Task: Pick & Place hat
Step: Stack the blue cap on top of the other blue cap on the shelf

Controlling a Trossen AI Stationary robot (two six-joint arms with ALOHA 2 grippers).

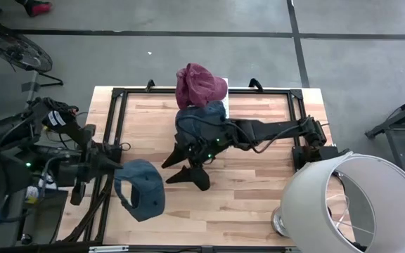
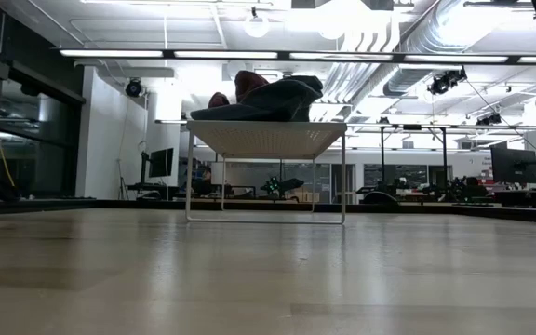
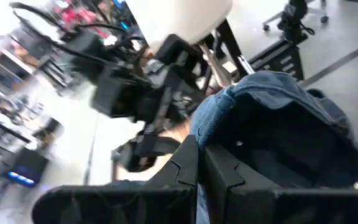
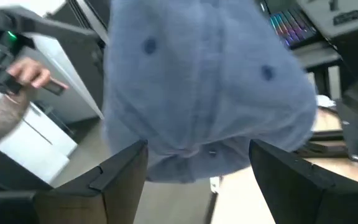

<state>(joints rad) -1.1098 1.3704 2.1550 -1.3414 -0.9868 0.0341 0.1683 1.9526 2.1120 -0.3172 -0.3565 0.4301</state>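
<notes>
A blue denim hat hangs above the table's near left part, with my left gripper shut on it. My right gripper stands open just to the hat's right, pointing at it. In the right wrist view the hat fills the space ahead of the spread fingers, and I see no touch. At the far middle stands a white wire rack. A maroon hat and a dark blue hat lie on it. My left gripper pinches the hat's edge between its two shut fingers. It comes from the table's left, roughly level. The hat is lifted clear of the table, and its crown bulges out beyond the fingertips.
A big white lampshade stands at the table's near right corner. A black frame runs round the tabletop's edges. A person's hand shows beyond the table in the right wrist view. Bare wood lies between hat and lampshade.
</notes>
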